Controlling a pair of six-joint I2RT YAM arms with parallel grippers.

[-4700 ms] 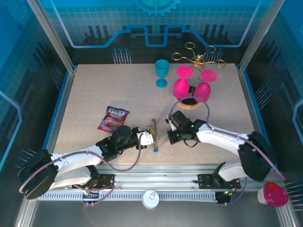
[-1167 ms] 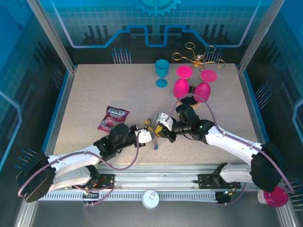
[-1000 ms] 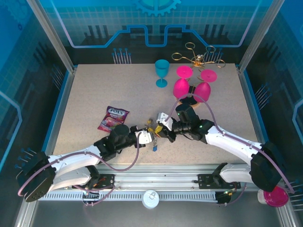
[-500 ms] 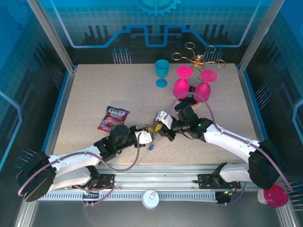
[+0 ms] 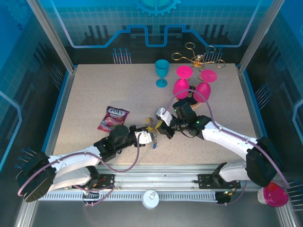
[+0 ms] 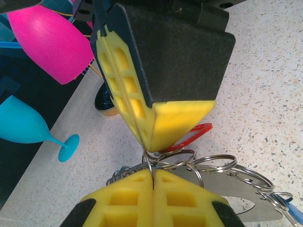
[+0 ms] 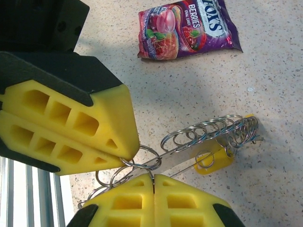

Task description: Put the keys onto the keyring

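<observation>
The keyring (image 5: 152, 134) is a bunch of linked silver split rings (image 7: 213, 130) on a flat metal strip, held well above the table between both grippers. My left gripper (image 6: 152, 176) (image 5: 145, 137) is shut on a thin split ring. My right gripper (image 7: 152, 176) (image 5: 162, 127) is shut on the same cluster, tip to tip with the left pads (image 7: 109, 137). Of the keys, a red head (image 6: 191, 138) lies behind the rings, a yellow head (image 7: 214, 161) hangs from the coil, and a blue one (image 5: 154, 145) (image 6: 292, 215) dangles below.
A purple candy bag (image 5: 113, 118) (image 7: 189, 23) lies left of the grippers. A teal goblet (image 5: 162, 72) (image 6: 23, 125) and two pink goblets (image 5: 181, 86) (image 6: 49, 40) stand behind, close to the right arm. A gold wire rack (image 5: 199, 57) sits at the back edge.
The right gripper came in from the right, already shut, and rose and moved left to meet the left gripper at the rings. The blue key swings a little below.
</observation>
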